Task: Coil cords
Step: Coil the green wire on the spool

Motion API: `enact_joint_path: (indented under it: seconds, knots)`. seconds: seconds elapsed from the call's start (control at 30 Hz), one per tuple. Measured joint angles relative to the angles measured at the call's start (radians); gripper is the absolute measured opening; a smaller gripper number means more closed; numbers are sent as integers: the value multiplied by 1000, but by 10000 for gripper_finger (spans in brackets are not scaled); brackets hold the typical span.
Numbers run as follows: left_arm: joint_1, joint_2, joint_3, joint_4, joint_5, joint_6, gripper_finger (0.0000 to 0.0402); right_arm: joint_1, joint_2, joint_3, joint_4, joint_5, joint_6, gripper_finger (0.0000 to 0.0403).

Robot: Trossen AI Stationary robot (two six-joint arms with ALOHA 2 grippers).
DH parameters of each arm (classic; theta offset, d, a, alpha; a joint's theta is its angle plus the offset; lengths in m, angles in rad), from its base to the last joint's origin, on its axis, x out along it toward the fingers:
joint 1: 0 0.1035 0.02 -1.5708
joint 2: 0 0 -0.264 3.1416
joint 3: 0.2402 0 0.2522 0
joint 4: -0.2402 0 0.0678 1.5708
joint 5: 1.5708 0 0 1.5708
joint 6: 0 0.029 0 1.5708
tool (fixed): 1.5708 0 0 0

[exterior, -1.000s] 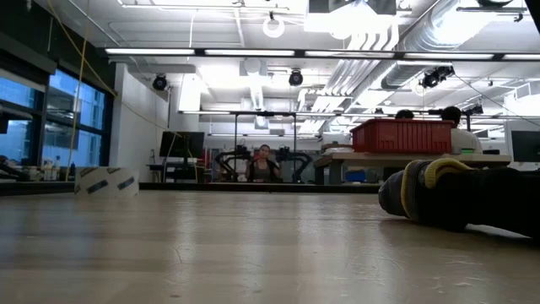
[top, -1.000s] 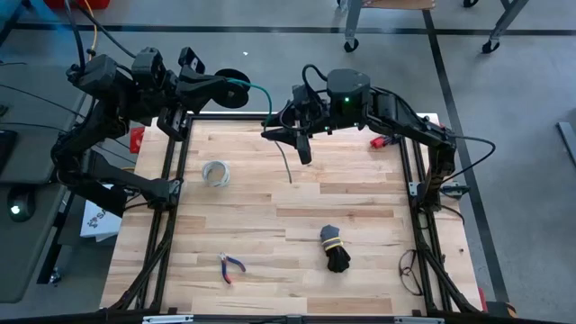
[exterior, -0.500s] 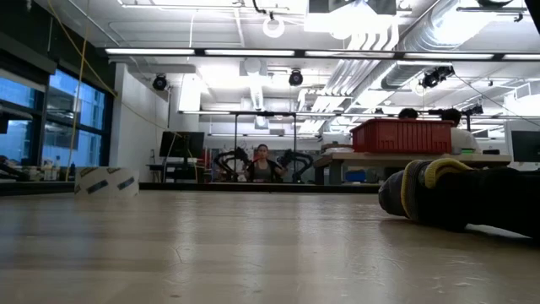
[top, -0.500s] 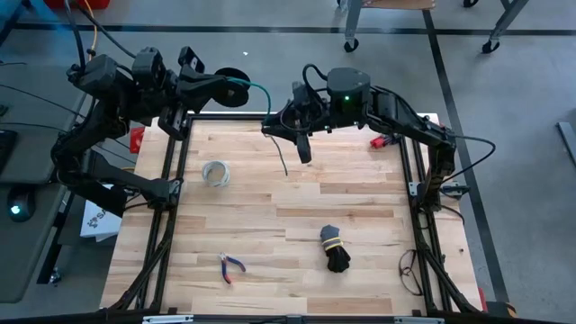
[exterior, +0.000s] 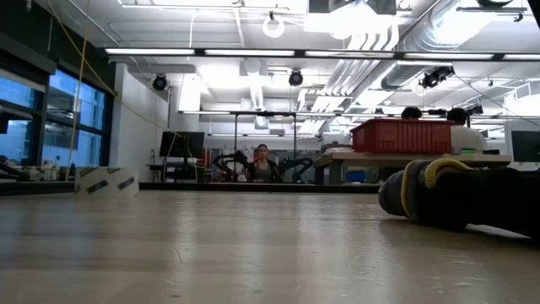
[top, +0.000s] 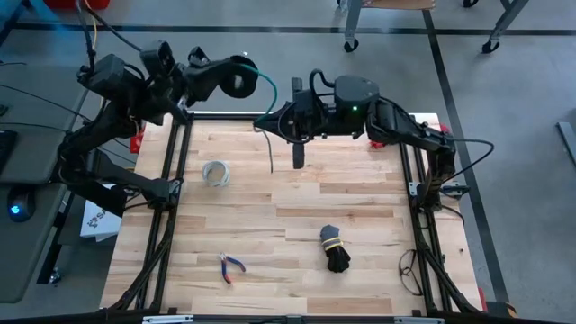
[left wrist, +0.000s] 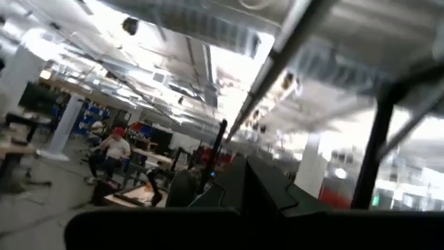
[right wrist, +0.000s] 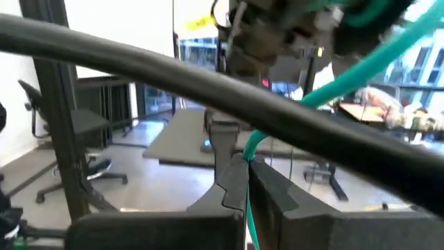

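Observation:
The cord is a small dark coil (top: 237, 83) with a thin green strand (top: 263, 90) arcing off it. My left gripper (top: 225, 81) is shut on the coil, raised over the table's far left edge. The strand runs to my right gripper (top: 267, 121), which is shut on it just inside the far edge. In the right wrist view the strand (right wrist: 326, 76) slants up from my right gripper (right wrist: 246, 177) to the left gripper (right wrist: 277, 28). The thin tail (top: 272, 157) hangs below the right gripper, over the table. My left gripper holds the dark coil (top: 241, 85) at its fingertips, coming from the table's left. The coil is lifted clear of the table. Its own wrist view does not show the place of contact. My right gripper pinches a single green strand (right wrist: 248, 157) between its two fingers. The fingers come from the table's right and lie across the strand. Above the fingers the strand curves up to the coil; below them the tail hangs free.
A pale grey-white ring (top: 215, 173) lies at the left of the table, small pliers (top: 231, 266) near the front left. A rolled pair of grey and black gloves with yellow cuffs (top: 336, 249) lies front right, large in the low view (exterior: 447, 198). Red items (top: 385, 139) sit by the far right rail.
My right gripper has shut on the green strand and shifted a little toward the table's far left. My left gripper has lifted slightly with the coil. The hanging tail has swung toward the table's left.

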Motion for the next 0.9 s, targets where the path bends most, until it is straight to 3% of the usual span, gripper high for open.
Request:
enact_joint_path:
  seconds: [0.33, 0.57, 0.73, 0.9]
  knots:
    - [0, 82, 0, 97, -80, -356, 0, 49, 59, 0, 197, -1, -103, 0]
    - [-10, 113, 0, 100, -37, -730, 0, 46, 66, 0, 244, 33, -149, 0]
    - [-49, 103, 0, 120, -22, -774, 0, 43, 61, 0, 228, 56, -191, 0]
    - [-93, 78, 0, 117, -21, -719, 0, 36, 40, 0, 206, 54, -207, 0]
